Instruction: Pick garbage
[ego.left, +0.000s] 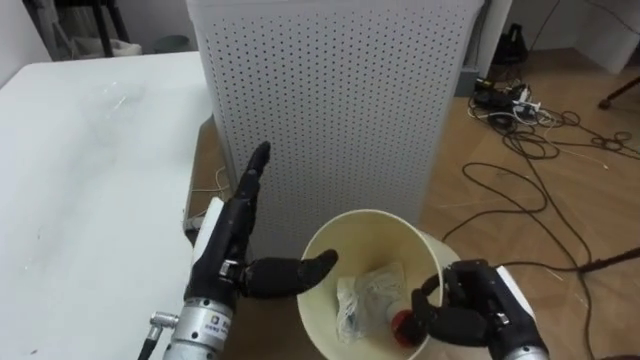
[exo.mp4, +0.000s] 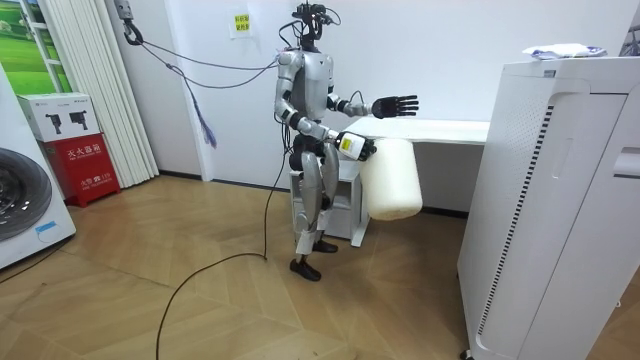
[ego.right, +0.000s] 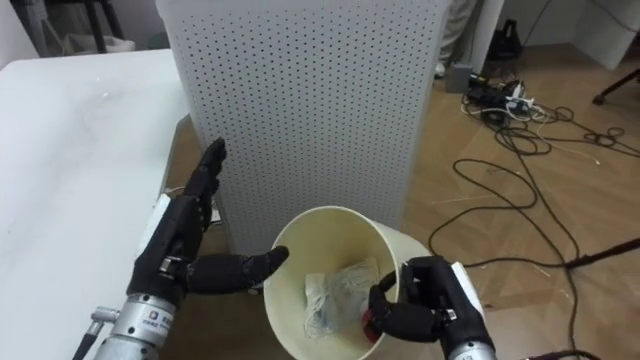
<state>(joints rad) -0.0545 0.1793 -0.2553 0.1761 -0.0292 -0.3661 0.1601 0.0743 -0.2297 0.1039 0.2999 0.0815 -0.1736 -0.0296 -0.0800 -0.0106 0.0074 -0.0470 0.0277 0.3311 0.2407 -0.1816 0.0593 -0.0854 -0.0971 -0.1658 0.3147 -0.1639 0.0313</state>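
Note:
A cream waste bin (ego.left: 322, 250) (ego.right: 287, 245) (exo.mp4: 392, 180) hangs in front of me. My right hand (ego.left: 470, 312) (ego.right: 425, 300) is shut on its rim at the near right. Inside lie crumpled clear plastic garbage (ego.left: 365, 295) (ego.right: 335, 292) and something small and red (ego.left: 401, 322) by the rim. My left hand (ego.left: 240, 240) (ego.right: 185, 245) is open, fingers straight, held just left of the bin above the table's edge, with its thumb toward the rim. In the room view I stand by the white table (exo.mp4: 440, 130) with the left hand (exo.mp4: 392, 105) stretched over it.
A tall white perforated cabinet (ego.left: 330, 100) (exo.mp4: 545, 200) stands straight ahead behind the bin. The white table (ego.left: 80, 170) spreads to my left. Dark cables and a power strip (ego.left: 515, 100) lie on the wooden floor to the right.

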